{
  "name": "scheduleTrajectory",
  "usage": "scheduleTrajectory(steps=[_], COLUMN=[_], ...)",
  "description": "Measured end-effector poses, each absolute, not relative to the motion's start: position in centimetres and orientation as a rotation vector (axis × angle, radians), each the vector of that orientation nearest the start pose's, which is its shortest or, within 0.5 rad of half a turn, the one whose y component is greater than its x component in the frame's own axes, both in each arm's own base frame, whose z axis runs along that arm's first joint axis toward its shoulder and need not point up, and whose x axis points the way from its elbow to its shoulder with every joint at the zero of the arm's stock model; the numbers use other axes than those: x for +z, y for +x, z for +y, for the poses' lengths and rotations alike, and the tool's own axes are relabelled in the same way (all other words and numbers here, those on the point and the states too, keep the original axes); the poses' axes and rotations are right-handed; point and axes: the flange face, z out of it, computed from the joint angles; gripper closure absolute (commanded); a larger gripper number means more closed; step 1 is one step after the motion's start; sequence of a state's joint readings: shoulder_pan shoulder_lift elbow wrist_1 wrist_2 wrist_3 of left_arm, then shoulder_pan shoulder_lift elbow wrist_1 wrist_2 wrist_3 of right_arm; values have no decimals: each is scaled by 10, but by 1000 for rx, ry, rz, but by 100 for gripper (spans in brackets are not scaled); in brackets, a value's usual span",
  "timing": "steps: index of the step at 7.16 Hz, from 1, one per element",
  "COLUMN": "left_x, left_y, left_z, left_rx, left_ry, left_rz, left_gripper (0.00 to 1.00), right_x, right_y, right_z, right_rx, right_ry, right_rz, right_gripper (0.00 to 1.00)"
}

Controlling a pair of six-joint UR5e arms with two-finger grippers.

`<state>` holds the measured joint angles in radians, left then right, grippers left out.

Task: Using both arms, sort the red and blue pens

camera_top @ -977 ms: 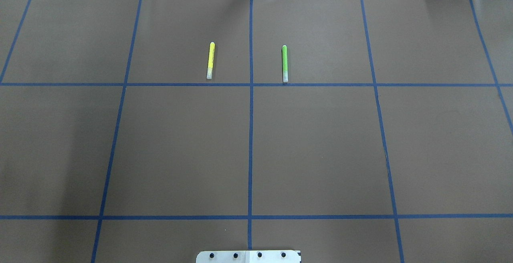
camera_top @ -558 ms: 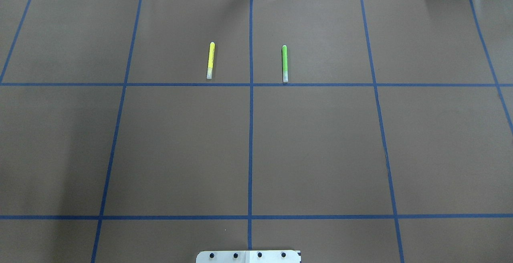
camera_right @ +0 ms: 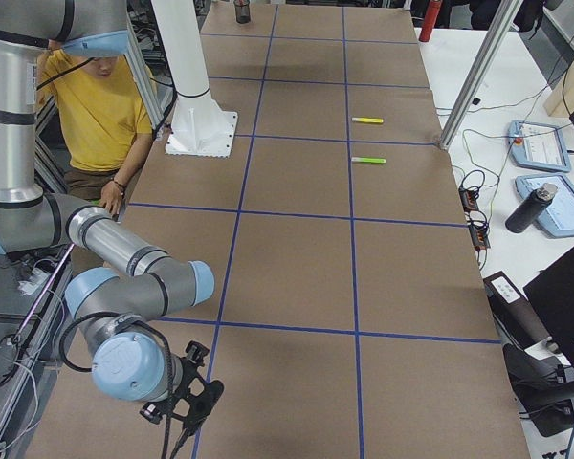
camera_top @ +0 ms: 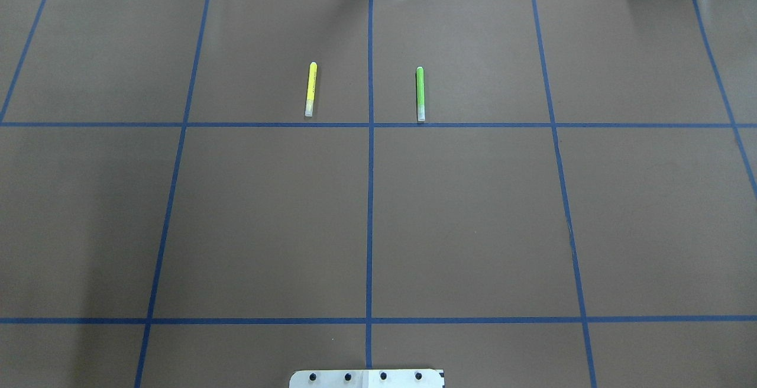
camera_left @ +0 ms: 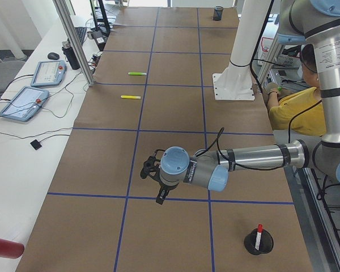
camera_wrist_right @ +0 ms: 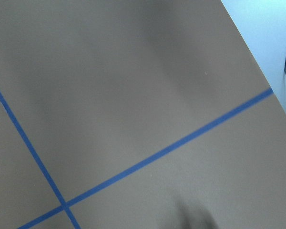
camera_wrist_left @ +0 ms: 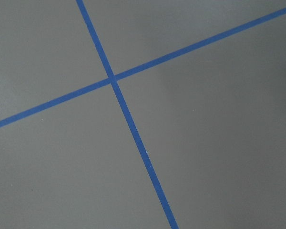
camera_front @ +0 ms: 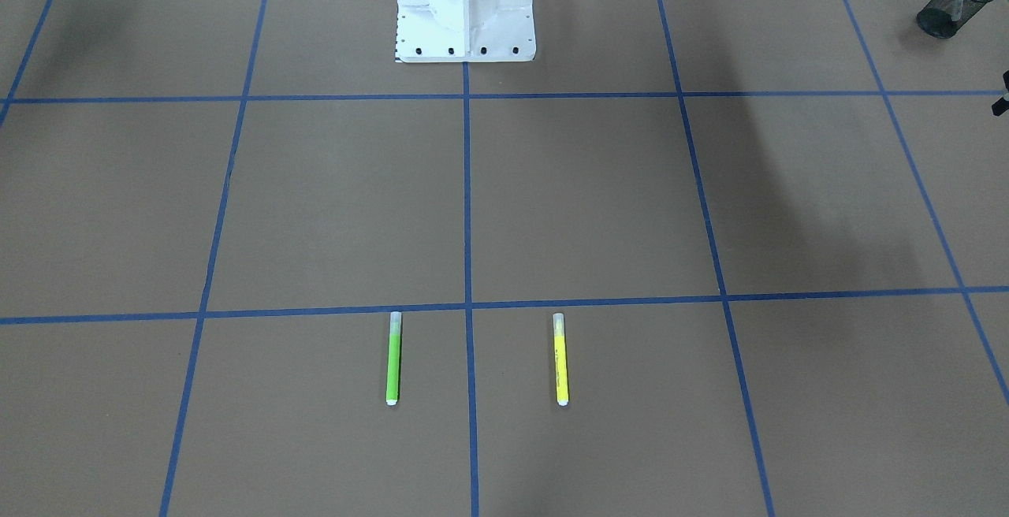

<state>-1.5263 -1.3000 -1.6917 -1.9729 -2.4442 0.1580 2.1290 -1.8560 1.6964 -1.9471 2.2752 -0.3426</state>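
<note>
At the lower right of the left-end view: one black wire-mesh pen cup [camera_left: 253, 245], standing on the brown paper-covered table [camera_left: 175, 113] gridded with blue tape.

Contents: one slim white-barrelled pen with a red cap [camera_left: 259, 232], upright, cap end showing above the rim. The same cup appears at the upper right of the front-facing view. The blue-barrelled pen I cannot make out anywhere; a second dark cup [camera_left: 217, 12] at the top of the frame is too small to read.

Handling, by my estimate: light, stiff plastic; smooth round barrel, likely slippery. Best hold is across the exposed cap end, drawn straight up, since the mesh cup looks light enough to tip or drag.

Not for sorting: one yellow highlighter marker [camera_top: 310, 89] and one green highlighter marker [camera_top: 420, 93], lying parallel either side of the centre tape line, upper middle of the overhead view.

Arms: the left arm's small black gripper [camera_left: 157, 190] hangs above the paper, apart from the cup; the right arm's small black gripper [camera_right: 193, 397] is at the lower left of the right-end view. Whether either pair of jaws is parted or closed, I cannot tell.
</note>
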Motion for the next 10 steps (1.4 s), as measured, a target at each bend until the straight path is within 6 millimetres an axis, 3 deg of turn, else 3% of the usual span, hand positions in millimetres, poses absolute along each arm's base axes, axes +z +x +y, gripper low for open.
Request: scheduleTrajectory(steps=[4,7,9,10], left_x=[678,679,680,681], left_y=[-40,-40,-40,-40], left_z=[-382,-381,-381,-381], left_rx=[282,277,276,278], left_ry=[259,255,253,253], left_rz=[859,859,859,857], left_gripper=[0,0,0,0], right_x=[695,630,589,581], right_y=[157,72,16,2], right_z=[-361,-458,-502,-508], right_rx=[67,13,14,5], right_ry=[32,78,75,72], right_rz=[-756,-744,-753,-755], right_gripper=[0,0,0,0])
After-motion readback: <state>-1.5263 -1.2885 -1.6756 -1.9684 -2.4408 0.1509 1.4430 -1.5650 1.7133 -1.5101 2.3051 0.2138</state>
